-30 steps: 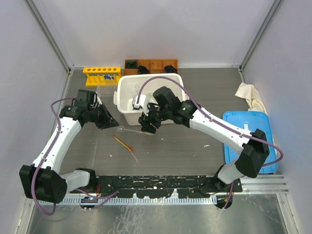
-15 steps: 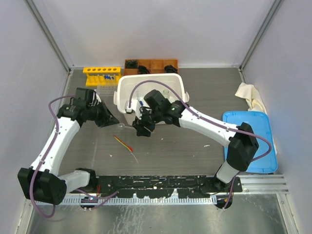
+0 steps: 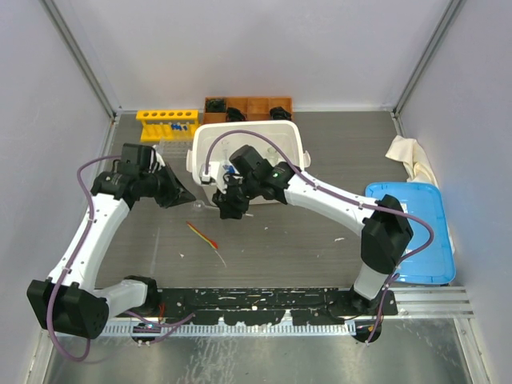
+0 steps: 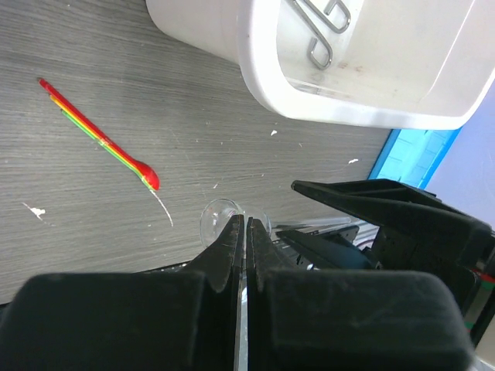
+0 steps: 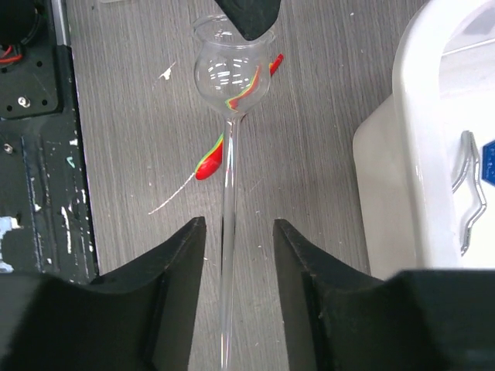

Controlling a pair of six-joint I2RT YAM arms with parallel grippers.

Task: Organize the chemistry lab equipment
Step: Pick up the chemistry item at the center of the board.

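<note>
Since the earlier frame the right arm has been swung to the left: its elbow has been drawn in from over the blue lid (image 3: 440, 268), and the right claw (image 5: 238, 224) has been brought close to the left claw (image 3: 186, 198). The left arm is found almost where it was.

A glass flask (image 5: 232, 73), a round bulb on a long thin stem, is held in front of the white tub (image 3: 248, 126), above the table (image 3: 304, 248). Its lip is pinched by the left claw, whose fingers are pressed together on it. The stem is flanked by the fingers of the right claw, which are kept apart; a gap is seen on each side, and the stem lies nearer the finger on the left of the wrist view.

The red-orange stick (image 3: 202, 235) is left lying on the table just beneath the flask. Metal tongs (image 4: 321, 31) are seen inside the tub. The yellow rack (image 3: 166, 117) is stood at the far left edge, with blue-capped tubes (image 3: 182, 126) in it. A cloth (image 3: 410, 156) is lying beyond the lid.
</note>
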